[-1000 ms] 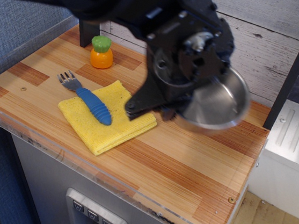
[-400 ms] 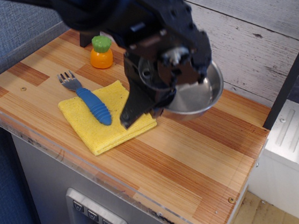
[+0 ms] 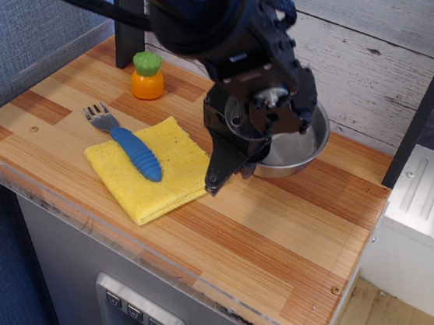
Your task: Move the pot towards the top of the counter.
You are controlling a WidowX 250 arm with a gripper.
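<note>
Bulky black arm (image 3: 210,13), black cables, tapered claw (image 3: 229,160) — glossy

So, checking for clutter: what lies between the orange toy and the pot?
In the only view, just bare counter separates the orange toy from the pot; the tool's body overhangs it.

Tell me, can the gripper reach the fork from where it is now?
Probably yes. The fork lies uncovered on the yellow cloth, left of the gripper, with nothing between them. Whether the gripper holds the pot is unclear.

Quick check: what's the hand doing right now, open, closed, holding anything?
Hand: over the near rim of the pot, which sits at the back of the counter; whether it is open or gripping the rim cannot be told.
</note>
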